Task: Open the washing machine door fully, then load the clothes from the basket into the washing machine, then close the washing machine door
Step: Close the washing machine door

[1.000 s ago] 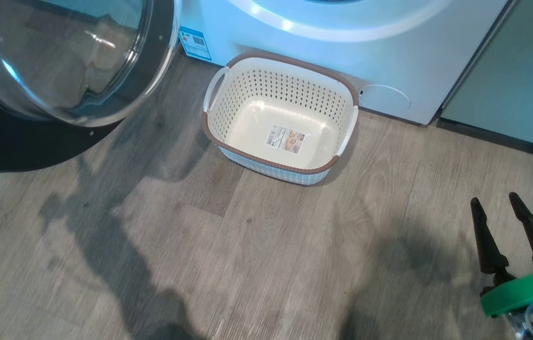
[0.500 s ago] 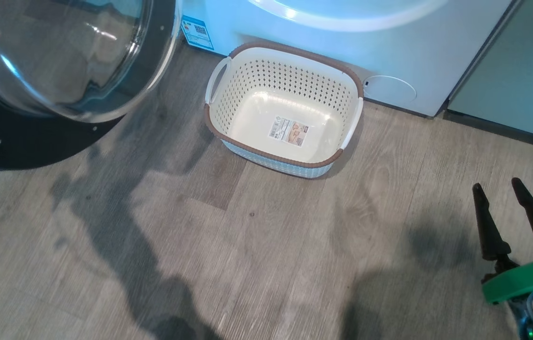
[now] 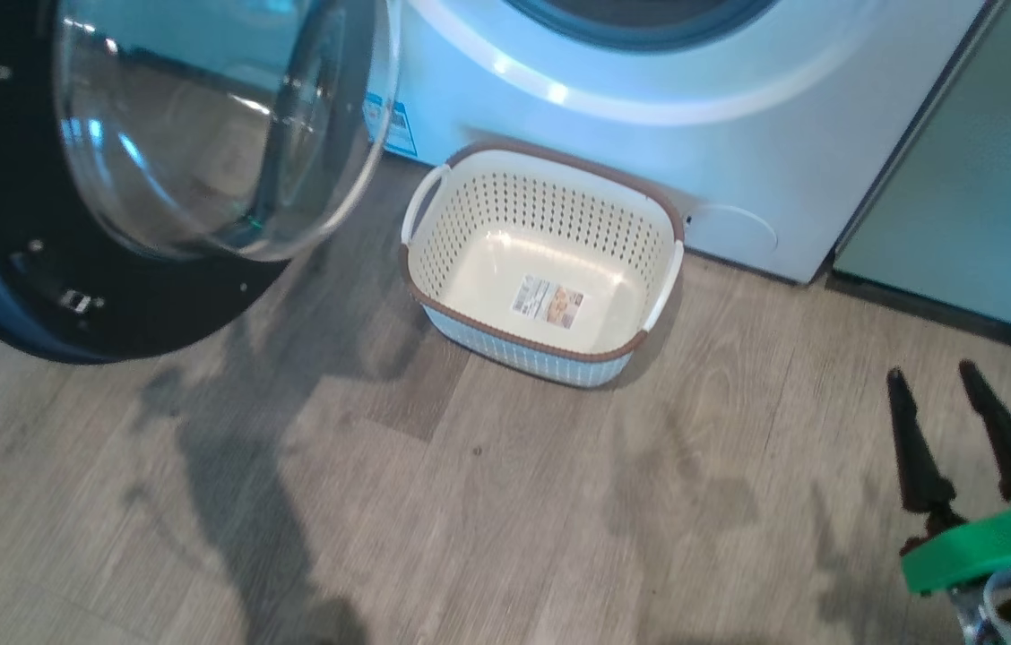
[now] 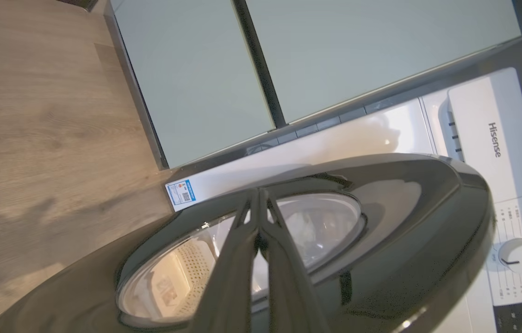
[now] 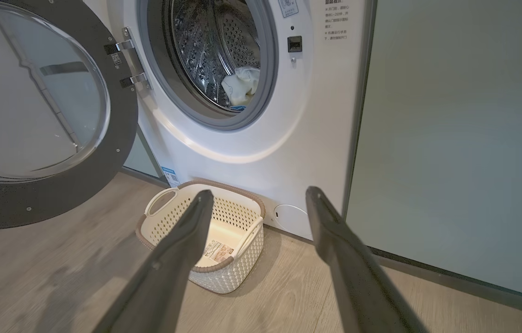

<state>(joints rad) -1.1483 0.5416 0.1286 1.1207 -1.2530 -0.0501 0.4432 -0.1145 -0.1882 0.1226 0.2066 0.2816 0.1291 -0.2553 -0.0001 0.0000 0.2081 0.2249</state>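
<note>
Washing machine door (image 3: 174,170) stands swung open at the left of the head view, its clear glass bowl ringed in black. The washing machine (image 3: 649,134) shows its white front across the top. Just before that front, on the wooden floor (image 3: 470,502), sits the basket (image 3: 541,206), its bare bottom showing a label (image 3: 547,301). A blue sticker (image 3: 403,134) marks the machine's lower corner beside the door glass, and a pale teal cabinet (image 3: 989,179) flanks the machine on the right. The right gripper (image 3: 931,372) hangs at the lower right above the floor, well apart from the basket. Its two dark fingers are spread with nothing between them.

In the left wrist view the left gripper (image 4: 258,196) has its fingers pressed together, holding nothing. Their tips lie over the glossy black outer rim of the washing machine door, though contact cannot be told. The basket shows through the door glass, and a white knob (image 4: 520,255) sits on the machine's panel at the right edge.

The right wrist view looks between the wide-set fingers at the machine's grey-ringed mouth. The clothes (image 5: 241,85), pale cream with a blue bit below, lie inside the steel drum (image 5: 205,41). The door hangs on its hinges (image 5: 127,64) left of the mouth, and the basket stands on the floor below, close against the machine's front.
</note>
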